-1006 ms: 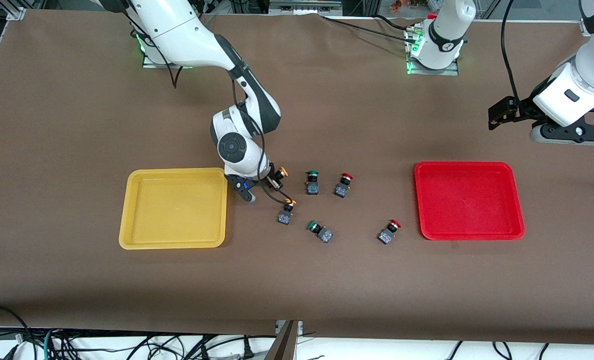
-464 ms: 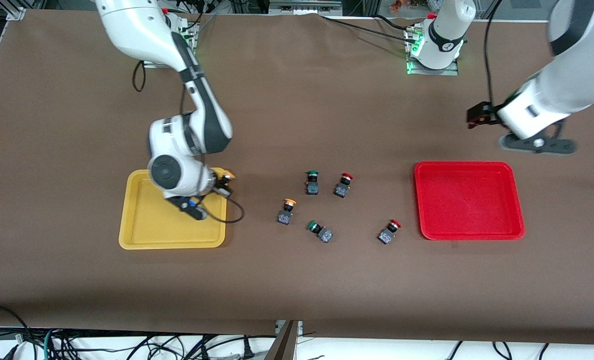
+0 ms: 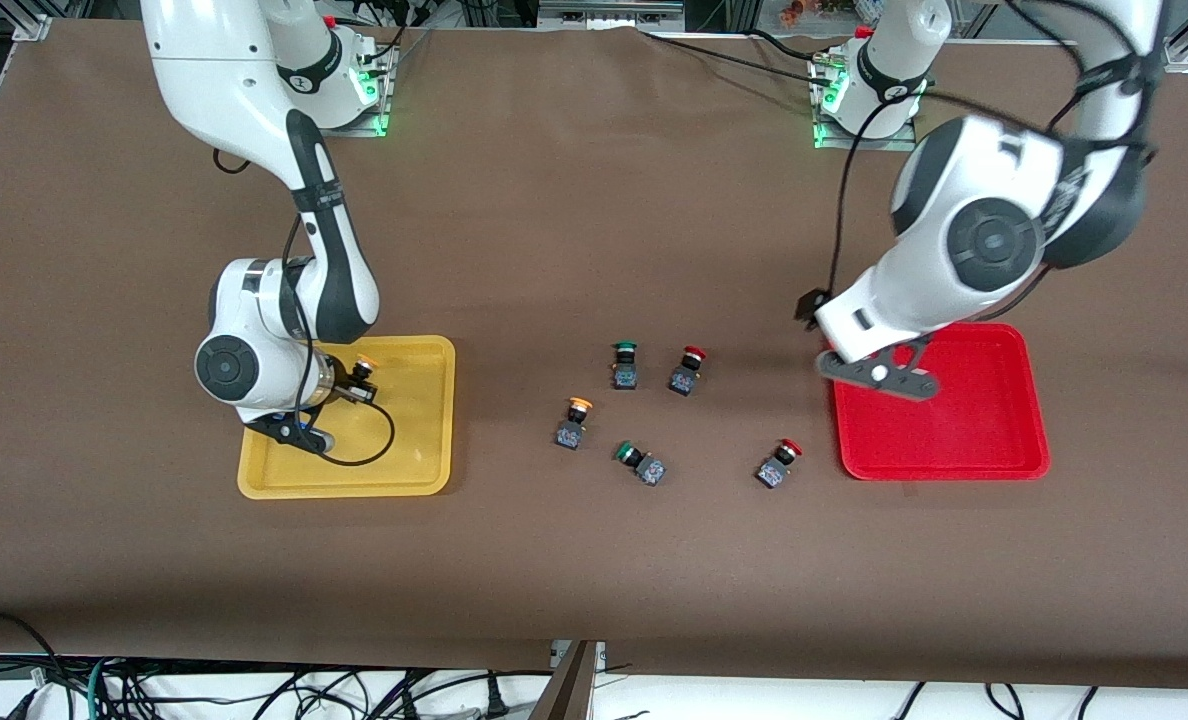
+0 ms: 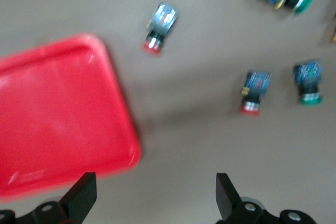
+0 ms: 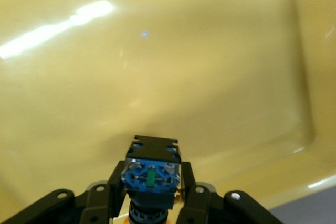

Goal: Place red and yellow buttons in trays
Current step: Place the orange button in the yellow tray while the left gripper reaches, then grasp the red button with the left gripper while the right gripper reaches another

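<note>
Since the earlier frame the right gripper (image 3: 352,385) has carried its yellow button (image 3: 362,368) from the yellow tray's (image 3: 344,488) rim to over its floor, and the left gripper (image 3: 859,345) has swung over the red tray's (image 3: 1029,400) corner. In the left wrist view its jaws stand wide open, holding nothing, over the desk (image 4: 199,129) beside that tray. In the right wrist view the jaws grip the button's black body on both sides.

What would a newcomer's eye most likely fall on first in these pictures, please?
Probably the yellow tray toward the right arm's end of the table, with the right gripper over it, shut on a yellow button. Next, the red tray at the left arm's end, where the left gripper hangs open over its edge, and five buttons sit loose between the trays.
</note>
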